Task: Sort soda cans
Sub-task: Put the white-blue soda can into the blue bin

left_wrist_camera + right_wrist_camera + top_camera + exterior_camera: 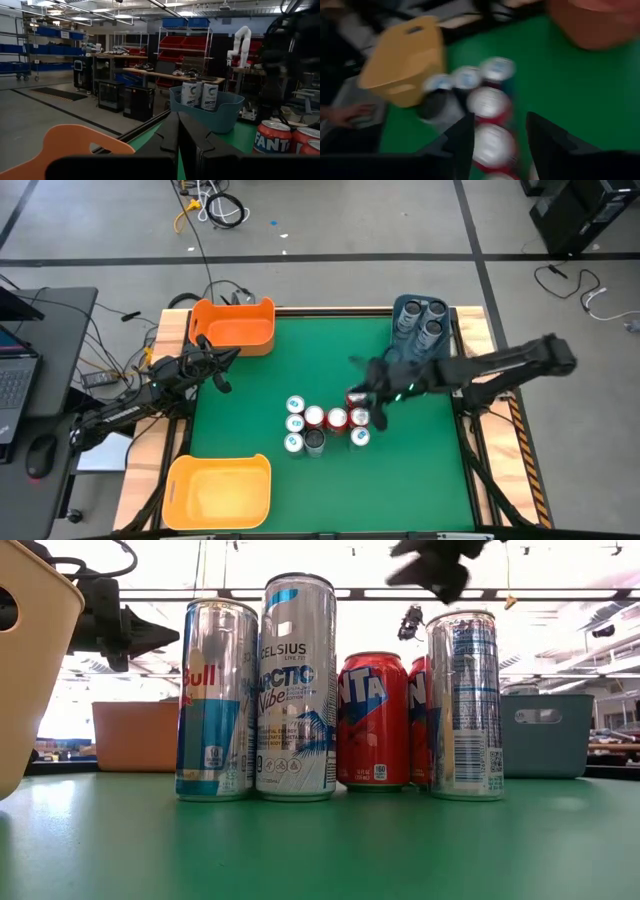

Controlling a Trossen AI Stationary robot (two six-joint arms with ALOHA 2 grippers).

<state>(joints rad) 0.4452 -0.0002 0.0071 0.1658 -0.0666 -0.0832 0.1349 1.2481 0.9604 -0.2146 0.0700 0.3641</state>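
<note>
Soda cans (322, 425) cluster mid-table; we see the right gripper (366, 408) above the right-end red can (357, 400), fingers parted, nothing gripped. Next we'd judge: lower, clamp, lift. Left gripper (222, 380) waits closed by the orange bin (236, 326).

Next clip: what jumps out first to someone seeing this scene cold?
A tight cluster of soda cans stands mid-table on the green mat, with the right gripper hovering over its red cans. Three cans already sit in the blue bin at the far right corner; the yellow bin holds none.

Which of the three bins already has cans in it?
The blue-grey bin at the table's far right corner: three white cans stand inside. The orange bin and yellow bin show none.
</note>
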